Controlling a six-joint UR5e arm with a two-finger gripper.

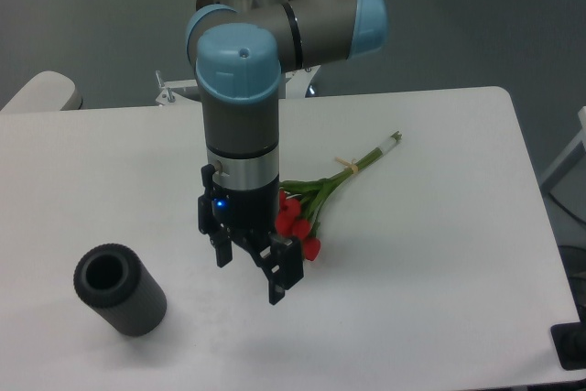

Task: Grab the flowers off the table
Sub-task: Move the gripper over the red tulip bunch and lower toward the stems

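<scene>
My pincer [247, 274] hangs released and empty above the table [439, 272], its 2 fingers spread ready to straddle the flowers [316, 203] lying at its 2 o'clock, stems toward 1 o'clock

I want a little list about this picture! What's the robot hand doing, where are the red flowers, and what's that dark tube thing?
gripper: black two-finger gripper, pointing down, fingers apart, nothing held
flowers: bunch of red tulip buds with green stems tied by a band, lying flat on the table, partly hidden behind the gripper
flower direction: buds near the gripper, stems pointing up and to the right in the picture
cylinder: dark grey hollow cylinder, standing upright at lower left, apart from the flowers
table: large white tabletop with rounded corners
picked up yet: no
</scene>
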